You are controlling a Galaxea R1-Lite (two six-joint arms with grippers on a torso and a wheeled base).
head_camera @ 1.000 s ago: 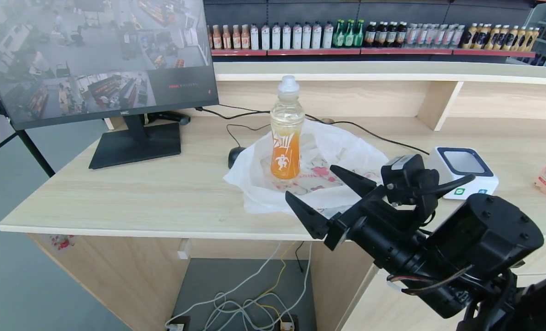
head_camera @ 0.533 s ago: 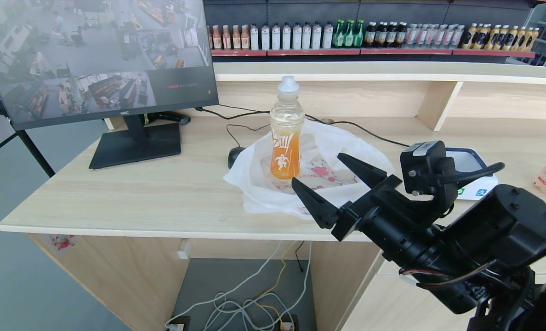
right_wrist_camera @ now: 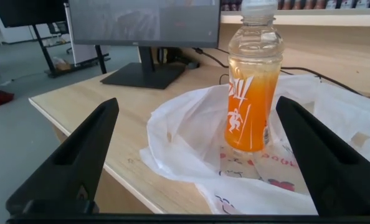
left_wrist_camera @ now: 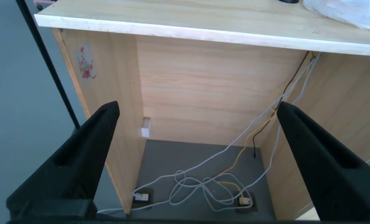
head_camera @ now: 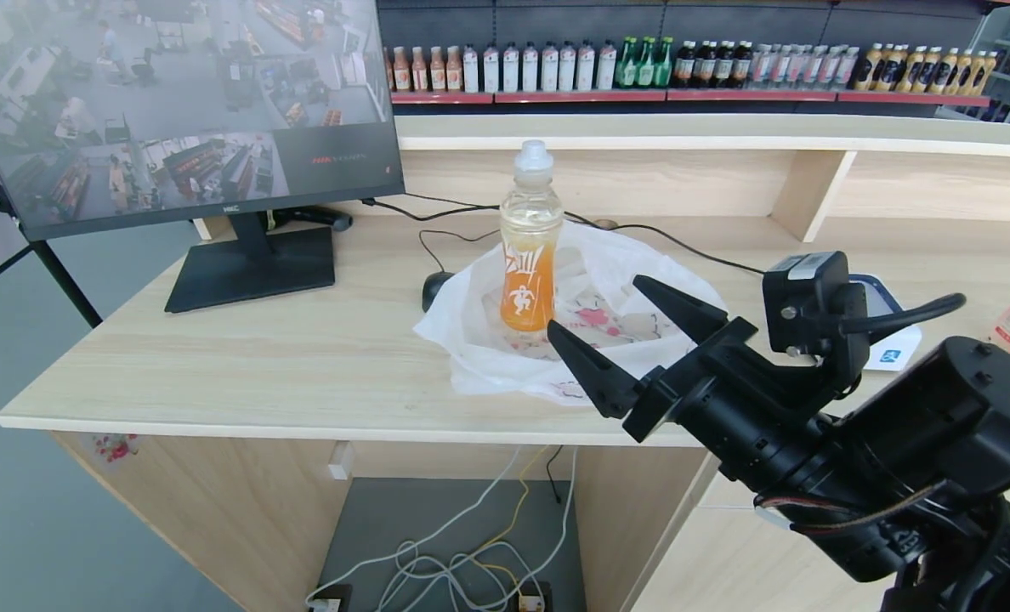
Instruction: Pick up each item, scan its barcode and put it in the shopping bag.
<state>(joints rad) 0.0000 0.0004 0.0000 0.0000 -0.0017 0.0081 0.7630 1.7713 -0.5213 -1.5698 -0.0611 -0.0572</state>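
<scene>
Orange drink bottle [head_camera: 529,255]: upright on the white shopping bag [head_camera: 471,340], middle of the surface [head_camera: 216,357].
Right jaws: wide, empty, facing the bottle, near it.
Left jaws: wide, empty, low before the surface front.
Advice: probably grip the label middle, without catching the bag.

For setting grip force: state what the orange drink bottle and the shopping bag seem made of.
The bottle: probably clear glossy plastic; the orange liquid shows through it. The shopping bag: likely thin white plastic film, slightly shiny; it lies crumpled in soft folds.
</scene>
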